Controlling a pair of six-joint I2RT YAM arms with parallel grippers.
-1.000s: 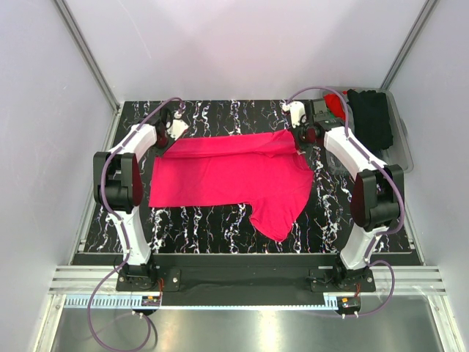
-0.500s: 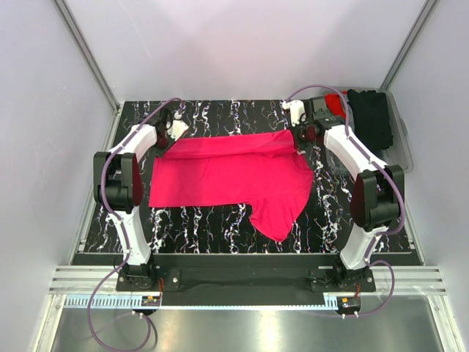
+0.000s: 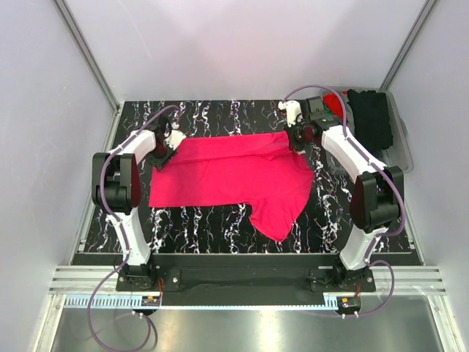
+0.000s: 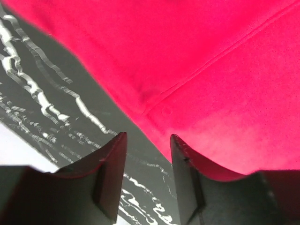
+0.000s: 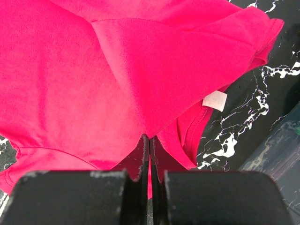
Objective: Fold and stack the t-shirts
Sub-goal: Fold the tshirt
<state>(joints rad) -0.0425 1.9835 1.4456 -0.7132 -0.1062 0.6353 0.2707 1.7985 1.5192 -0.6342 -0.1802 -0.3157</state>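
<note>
Pinkish-red t-shirt (image 3: 227, 172) — partly folded over, part held up by the right gripper

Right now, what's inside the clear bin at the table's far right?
The bin holds black cloth and red cloth, the red partly behind the right arm. A small bit of something green shows too.

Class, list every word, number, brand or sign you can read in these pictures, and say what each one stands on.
None can be read.
Small white neck label on the bright pinkish-red cloth t-shirt: looks blank, no print made out.
Small orange tag below the left arm's base, another below the right: too small to read.
</note>
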